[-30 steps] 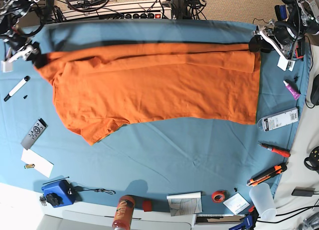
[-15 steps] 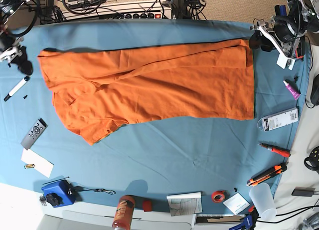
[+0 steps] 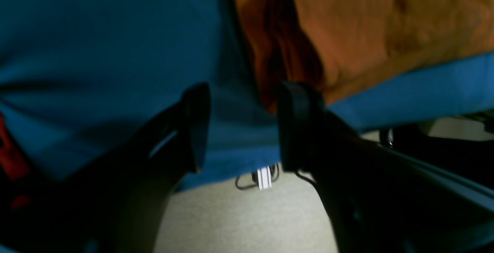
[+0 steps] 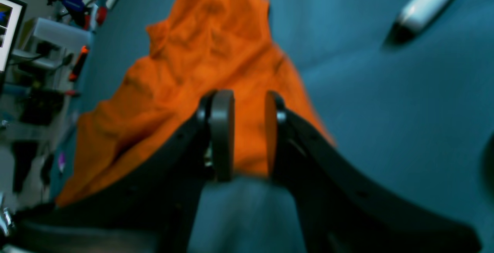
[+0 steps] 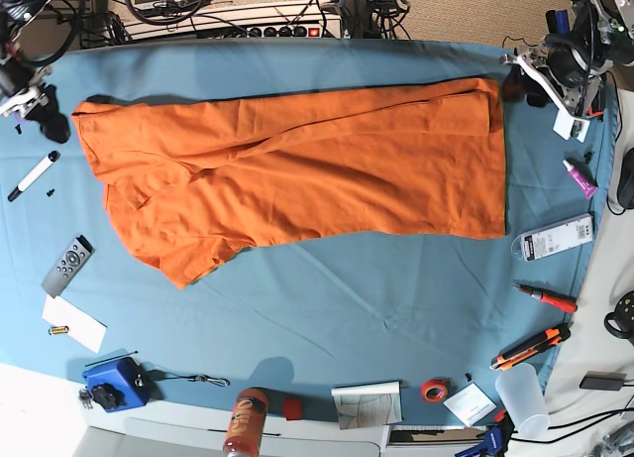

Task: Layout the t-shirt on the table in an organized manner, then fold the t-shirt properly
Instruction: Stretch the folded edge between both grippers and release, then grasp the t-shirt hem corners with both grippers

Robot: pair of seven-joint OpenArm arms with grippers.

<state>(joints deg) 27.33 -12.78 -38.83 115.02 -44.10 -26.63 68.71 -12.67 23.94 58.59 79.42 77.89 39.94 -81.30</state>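
The orange t-shirt point(image 5: 317, 170) lies spread lengthwise across the far half of the teal table point(image 5: 347, 318), with one sleeve bunched toward the near left. My left gripper point(image 5: 515, 83) hovers just off the shirt's far right corner. In the left wrist view the left gripper point(image 3: 243, 129) is open over bare cloth, with the shirt's corner point(image 3: 386, 33) beyond it. My right gripper point(image 5: 50, 125) sits just outside the shirt's left edge. In the right wrist view the right gripper point(image 4: 249, 137) has its jaws slightly apart and empty, with the t-shirt point(image 4: 185, 71) lying past them.
A marker point(image 5: 33, 174), a remote point(image 5: 67, 264) and a paper note point(image 5: 74, 323) lie along the left edge. A packaged item point(image 5: 553, 237), screwdriver point(image 5: 545, 298) and cutter point(image 5: 530, 348) lie at the right. A blue box point(image 5: 117, 383), a can point(image 5: 246, 422) and a tape roll point(image 5: 434, 389) line the near edge.
Both grippers have let go of the shirt's far edge and drawn back outward. The shirt has dropped and settled flat on the table.
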